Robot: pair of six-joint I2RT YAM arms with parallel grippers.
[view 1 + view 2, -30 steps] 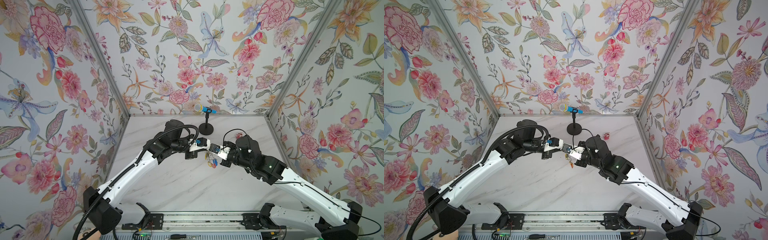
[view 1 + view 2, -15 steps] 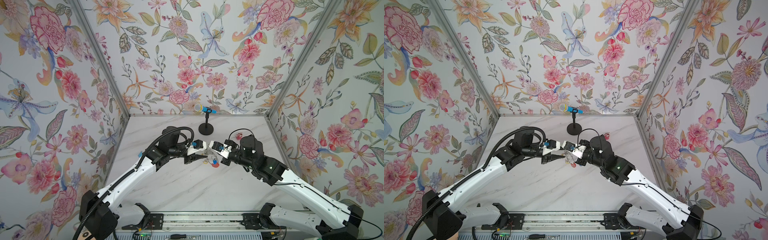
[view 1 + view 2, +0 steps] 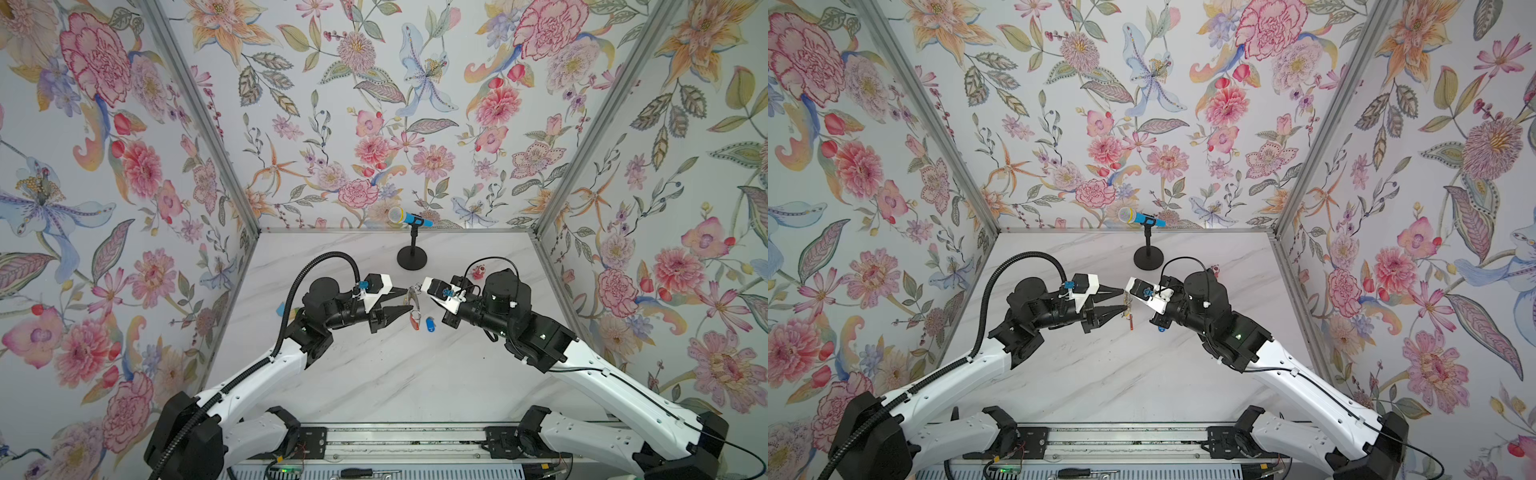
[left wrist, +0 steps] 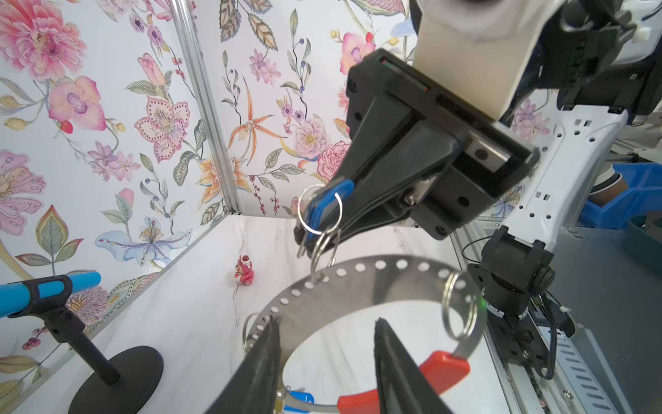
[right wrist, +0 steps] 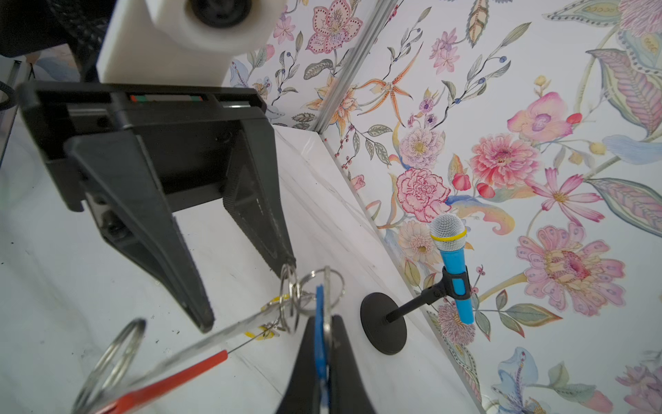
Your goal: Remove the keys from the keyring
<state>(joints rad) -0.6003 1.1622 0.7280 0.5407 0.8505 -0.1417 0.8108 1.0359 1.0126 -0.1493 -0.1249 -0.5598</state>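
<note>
Since 1 s back left hand [image 3: 409,298] has opened (it was pinched shut then) and its arm sits lower in both top views. Right arm is in approx the same spot.

Left jaws are apart now, gripping nothing. In left wrist view its fingers [image 4: 265,358] straddle the keyring [image 4: 376,286] band; can't tell if either pad touches metal. In right wrist view one left fingertip is just beside the split rings [image 5: 291,294], the other beside the band.

Right hand [image 4: 304,229] is clenched on blue tag [image 4: 329,202], which sits edge-on between its fingers. Chain: tag -> split rings -> hole in the band. So the keyring hangs off right hand, between the two hands, mid-counter [image 3: 374,374], in front of mic stand [image 3: 412,257]. Can't tell if its low edge touches the counter.

Band is grey metal w/ a row of holes and red sleeve [image 4: 444,365] sections on the lower arc. One bigger split ring is also on the band, near the red.

Keys: yellow tags [image 5: 258,334] are at the ring cluster, partly hidden, still on. 2nd blue tag [image 3: 429,324] is below the keyring by right hand; can't tell if it's attached or loose. Toy figure [image 3: 478,272] is behind right arm, well apart.
</note>
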